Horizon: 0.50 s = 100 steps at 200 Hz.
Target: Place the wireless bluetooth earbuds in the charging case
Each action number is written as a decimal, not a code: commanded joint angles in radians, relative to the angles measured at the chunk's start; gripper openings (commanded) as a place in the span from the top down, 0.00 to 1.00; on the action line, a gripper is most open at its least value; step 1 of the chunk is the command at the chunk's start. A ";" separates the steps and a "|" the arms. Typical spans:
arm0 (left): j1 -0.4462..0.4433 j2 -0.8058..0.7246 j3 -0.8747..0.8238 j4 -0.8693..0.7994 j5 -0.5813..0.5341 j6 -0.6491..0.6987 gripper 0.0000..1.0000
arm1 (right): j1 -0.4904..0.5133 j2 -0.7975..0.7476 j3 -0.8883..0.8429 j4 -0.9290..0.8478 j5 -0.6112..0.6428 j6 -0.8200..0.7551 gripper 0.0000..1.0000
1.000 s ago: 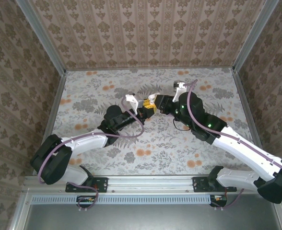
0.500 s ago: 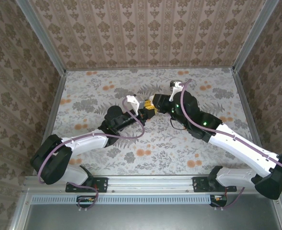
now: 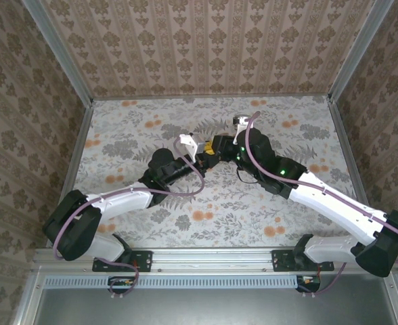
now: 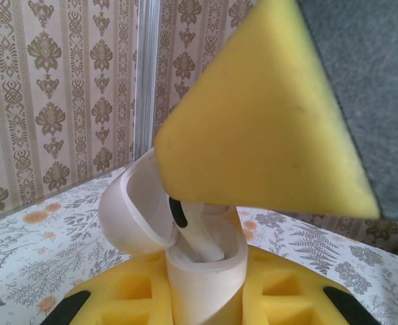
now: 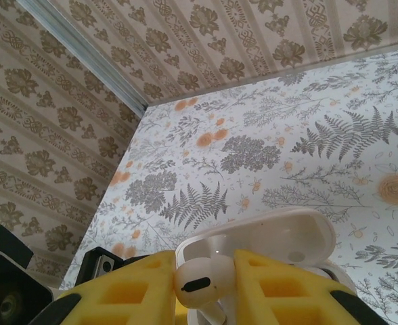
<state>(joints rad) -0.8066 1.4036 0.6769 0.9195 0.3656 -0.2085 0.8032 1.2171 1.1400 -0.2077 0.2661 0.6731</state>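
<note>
1. Left gripper [image 4: 206, 301] is clamping its yellow foam fingers on the lower body of the white charging case [image 4: 209, 271]. We are reading this as a fixture grip: it is holding the case upright and clear of the table [image 3: 151, 122], with its mouth turned up toward the other arm.
2. We are noting that the lid [image 4: 135, 210] is standing open, tipped back to one side. That is leaving the wells free for entry from above.
3. Right gripper [image 5: 200, 288] is pinching a white earbud [image 5: 197, 281] between its yellow fingers. The rounded head with its dark oval is showing in the gap. We are judging that a side grip is chosen so the bud's lower end is free to go down.
4. In the left wrist view we are seeing the bud's lower part already inside the case mouth. It is leaning toward the lid, with one foam pad [image 4: 267, 122] of the right gripper pressing in from above. We are judging the insertion as begun but not seated.
5. From above, both grippers are meeting fingertip to fingertip over the middle of the table, which is keeping bud and case aligned.
6. We are flagging a risk: a tilted bud may be jamming on the rim, so the next push is needing a straighter line into the well.
</note>
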 commanded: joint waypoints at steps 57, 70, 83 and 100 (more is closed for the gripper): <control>-0.009 -0.012 0.039 0.064 -0.031 -0.002 0.84 | 0.008 -0.028 0.004 -0.080 -0.004 -0.049 0.72; -0.009 -0.012 0.041 0.064 -0.030 -0.003 0.83 | 0.008 -0.037 0.002 -0.091 0.000 -0.056 0.71; -0.009 -0.013 0.044 0.063 -0.023 -0.003 0.83 | 0.008 -0.045 0.001 -0.099 -0.001 -0.064 0.71; -0.009 -0.014 0.053 0.057 -0.014 -0.003 0.83 | 0.008 -0.052 0.003 -0.113 0.009 -0.066 0.71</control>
<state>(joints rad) -0.8124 1.4036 0.6804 0.9203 0.3511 -0.2089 0.8078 1.1934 1.1400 -0.2485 0.2592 0.6346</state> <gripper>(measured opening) 0.203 0.290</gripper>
